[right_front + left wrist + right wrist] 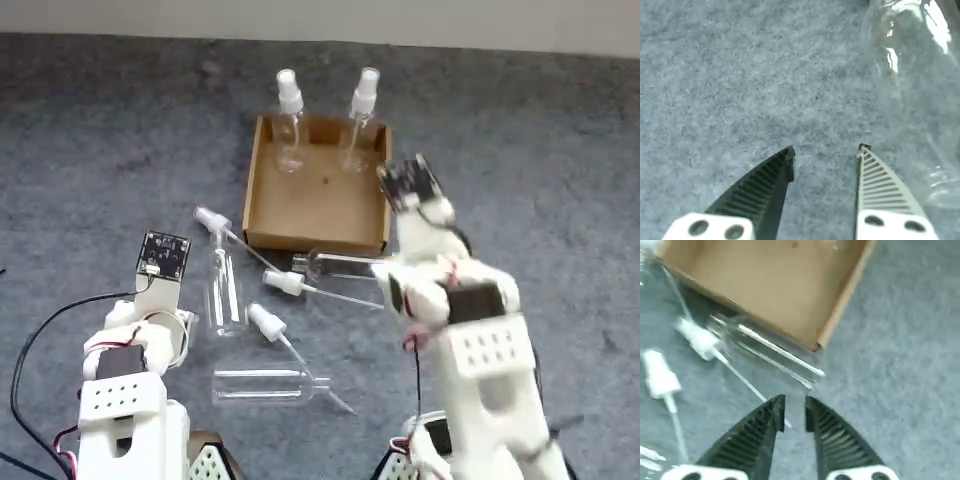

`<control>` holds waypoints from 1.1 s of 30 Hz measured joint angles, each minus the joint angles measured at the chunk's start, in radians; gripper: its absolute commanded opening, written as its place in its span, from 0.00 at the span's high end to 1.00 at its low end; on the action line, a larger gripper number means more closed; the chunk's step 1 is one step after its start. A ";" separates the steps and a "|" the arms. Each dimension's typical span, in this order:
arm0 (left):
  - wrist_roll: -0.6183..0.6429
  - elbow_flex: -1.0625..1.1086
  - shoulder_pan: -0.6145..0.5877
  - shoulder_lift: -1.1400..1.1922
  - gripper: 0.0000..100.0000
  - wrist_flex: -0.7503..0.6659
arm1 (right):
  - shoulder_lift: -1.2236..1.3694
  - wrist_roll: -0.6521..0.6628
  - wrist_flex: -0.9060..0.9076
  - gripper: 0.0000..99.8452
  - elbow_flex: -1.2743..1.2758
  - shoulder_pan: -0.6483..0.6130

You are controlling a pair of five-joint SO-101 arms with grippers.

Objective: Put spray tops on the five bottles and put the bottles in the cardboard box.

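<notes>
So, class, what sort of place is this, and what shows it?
Probably a small robotics test bench, not a factory: two desktop arms, a grey carpeted table, and a box, bottles and spray tops as props.

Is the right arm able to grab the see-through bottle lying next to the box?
Probably yes. The right tool sits just short of the bottle, jaws slightly apart. Only the thin tube of a spray top lies in between. The cardboard box wall is close behind, so it might be tight.

grey fuzzy mat (90,150) is carrying the cardboard box (315,241), and three capless bottles (225,290) (262,385) (345,265) plus three loose spray tops (212,219) (283,282) (266,320) are lying scattered right beside it.
</notes>
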 measured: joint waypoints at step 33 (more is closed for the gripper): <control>0.000 0.000 0.000 0.000 0.85 0.000 | 0.879 -0.339 0.021 0.80 -0.535 -0.239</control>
